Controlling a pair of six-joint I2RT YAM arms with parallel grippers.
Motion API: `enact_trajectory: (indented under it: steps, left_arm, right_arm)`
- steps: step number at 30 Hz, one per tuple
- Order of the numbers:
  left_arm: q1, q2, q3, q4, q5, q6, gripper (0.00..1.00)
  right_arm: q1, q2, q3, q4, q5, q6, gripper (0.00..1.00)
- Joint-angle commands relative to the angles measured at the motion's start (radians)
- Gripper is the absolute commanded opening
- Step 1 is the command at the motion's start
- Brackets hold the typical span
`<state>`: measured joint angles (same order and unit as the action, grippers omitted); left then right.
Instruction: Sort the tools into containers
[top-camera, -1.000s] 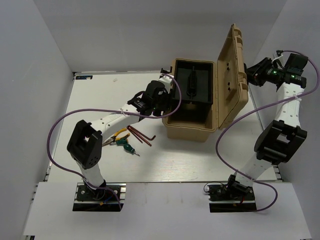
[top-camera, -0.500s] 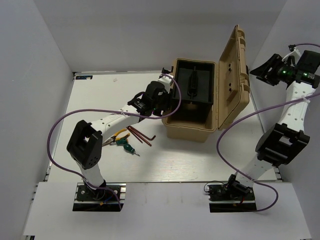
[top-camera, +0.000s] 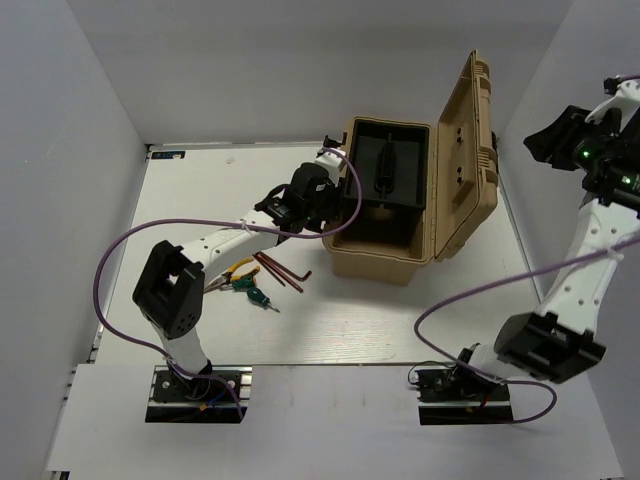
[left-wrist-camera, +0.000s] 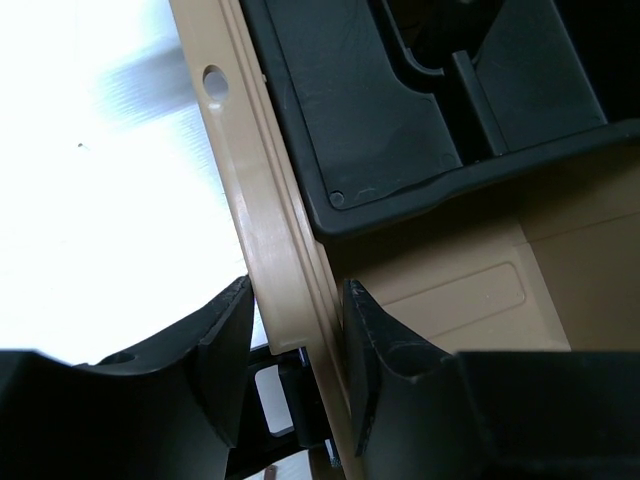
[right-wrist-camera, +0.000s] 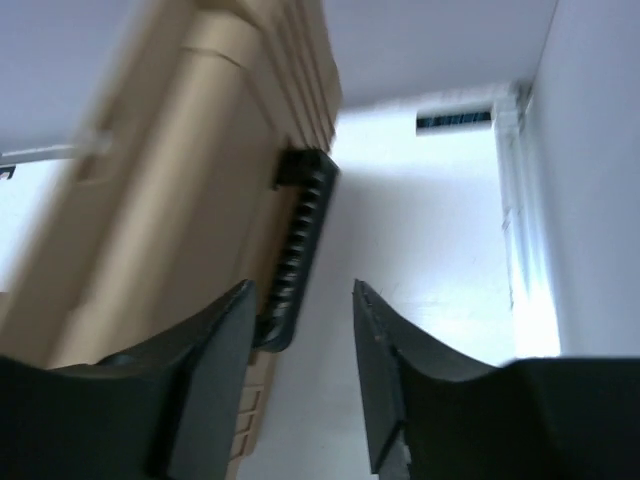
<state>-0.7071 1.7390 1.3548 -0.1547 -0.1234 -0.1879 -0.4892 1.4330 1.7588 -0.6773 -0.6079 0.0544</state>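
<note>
table (top-camera: 190, 210): white | walls (top-camera: 260, 60): white, on three sides | dark strip (top-camera: 168, 153): table's far-left edge

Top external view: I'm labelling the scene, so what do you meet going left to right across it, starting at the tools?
Yellow-handled pliers → dark-red L-shaped hex keys → tan plastic toolbox → its raised lid → right gripper.

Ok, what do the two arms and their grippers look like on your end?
Left arm and right arm: white links, bulky black joint housings, black base mounts. A thin purple cable loops along each. Left gripper and right gripper have black, tapered fingers. A green light glows by the right wrist.
</note>
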Motion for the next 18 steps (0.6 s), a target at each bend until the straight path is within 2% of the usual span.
enact_trajectory:
  steps: [1, 3, 4, 6, 7, 13, 15, 16, 18]
  left_arm:
    - [0.014, -0.05, -0.02, -0.1, -0.01, 0.018, 0.43]
    - [0.014, -0.05, -0.02, -0.109, -0.01, 0.007, 0.4]
    - [0.014, -0.05, -0.011, -0.109, -0.01, 0.007, 0.34]
    - [0.014, -0.05, -0.011, -0.131, -0.024, -0.004, 0.29]
    - [0.014, -0.05, -0.011, -0.131, -0.038, -0.004, 0.21]
    - [-0.005, -0.071, -0.022, -0.141, -0.084, 0.008, 0.17]
    - [-0.014, -0.072, -0.022, -0.152, -0.113, 0.018, 0.21]
    - [-0.023, -0.072, -0.022, -0.164, -0.113, 0.031, 0.32]
    - [-0.023, -0.062, -0.01, -0.178, -0.136, 0.045, 0.43]
  right_arm:
    - [0.005, -0.103, -0.004, 0.068, 0.0, -0.025, 0.48]
    - [0.003, -0.149, -0.018, 0.085, -0.019, -0.004, 0.48]
    - [0.004, -0.175, -0.022, 0.087, -0.023, -0.001, 0.48]
    - [0.001, -0.2, -0.045, 0.088, -0.035, 0.015, 0.48]
    - [0.003, -0.213, -0.048, 0.087, -0.038, 0.016, 0.48]
    - [0.0, -0.281, -0.073, 0.09, -0.041, 0.028, 0.48]
    - [-0.002, -0.295, -0.068, 0.084, -0.049, 0.035, 0.48]
    - [0.0, -0.296, -0.065, 0.081, -0.053, 0.039, 0.5]
    - [0.001, -0.302, -0.052, 0.076, -0.068, 0.051, 0.51]
